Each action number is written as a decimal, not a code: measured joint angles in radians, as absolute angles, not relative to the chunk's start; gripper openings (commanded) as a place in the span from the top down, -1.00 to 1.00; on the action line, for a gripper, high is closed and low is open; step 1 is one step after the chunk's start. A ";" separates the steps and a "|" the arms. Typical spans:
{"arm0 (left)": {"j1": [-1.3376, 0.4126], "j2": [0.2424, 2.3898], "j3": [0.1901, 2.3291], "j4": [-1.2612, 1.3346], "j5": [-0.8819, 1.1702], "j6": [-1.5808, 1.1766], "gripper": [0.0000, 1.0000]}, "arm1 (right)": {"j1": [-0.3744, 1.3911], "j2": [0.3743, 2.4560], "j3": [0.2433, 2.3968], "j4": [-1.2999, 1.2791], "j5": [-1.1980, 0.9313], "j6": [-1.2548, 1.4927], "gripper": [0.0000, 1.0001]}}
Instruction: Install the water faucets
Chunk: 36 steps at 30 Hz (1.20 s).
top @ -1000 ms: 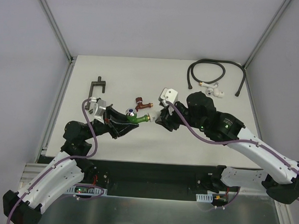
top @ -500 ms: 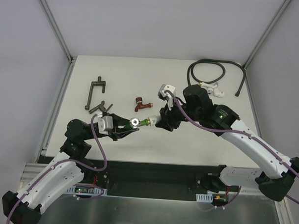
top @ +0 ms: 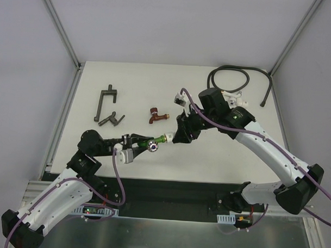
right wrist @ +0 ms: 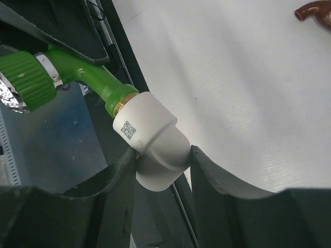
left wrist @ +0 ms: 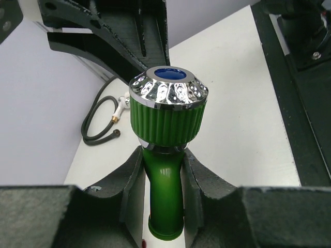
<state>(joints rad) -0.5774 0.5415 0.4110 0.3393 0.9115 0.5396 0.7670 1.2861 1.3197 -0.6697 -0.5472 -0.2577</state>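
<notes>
Alignment is needed: the bright green plastic faucet (left wrist: 165, 119), clamped mid-air by the left gripper (left wrist: 162, 163), is seated in the white elbow pipe fitting (right wrist: 152, 150) pinched by the right gripper (right wrist: 163, 165); cross-threading is avoided if axes are matched.

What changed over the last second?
The left fingers rolled over, turning the green faucet in the white fitting that the right fingers hold; the pair drifted toward the near edge. Both grips kept. The red faucet and hose stayed put.
</notes>
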 measured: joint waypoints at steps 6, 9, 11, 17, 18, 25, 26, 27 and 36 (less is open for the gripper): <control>-0.583 0.546 0.411 0.294 0.901 0.620 1.00 | 0.737 1.324 1.320 -0.680 -0.600 -0.237 0.37; -0.584 0.558 0.411 0.310 0.890 0.611 1.00 | 0.730 1.324 1.320 -0.675 -0.601 -0.236 0.07; -0.589 0.567 0.398 0.349 0.875 0.583 1.00 | 0.723 1.322 1.320 -0.667 -0.598 -0.236 -0.09; -0.621 0.595 0.294 0.424 0.872 0.428 1.00 | 0.711 1.287 1.319 -0.512 -0.539 -0.222 -0.60; -0.622 0.599 0.276 0.438 0.858 0.394 1.00 | 0.708 1.274 1.317 -0.493 -0.529 -0.225 -0.70; -0.622 0.614 0.220 0.595 0.663 0.088 1.00 | 0.693 1.105 1.172 -0.309 -0.471 -0.278 -0.87; -0.621 0.614 0.210 0.625 0.611 0.031 1.00 | 0.693 1.076 1.129 -0.273 -0.469 -0.292 -0.93; -0.621 0.614 0.199 0.650 0.572 -0.019 1.00 | 0.693 1.055 1.096 -0.250 -0.469 -0.302 -0.97; -0.582 0.574 0.143 0.721 0.213 -0.542 1.00 | 0.693 0.986 0.747 0.060 -0.498 -0.424 -0.92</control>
<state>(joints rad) -0.5816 0.5735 0.1429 0.7208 0.2134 -0.5423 0.6933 0.9859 0.7471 0.0601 -0.4980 -0.4236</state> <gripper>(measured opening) 0.252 0.961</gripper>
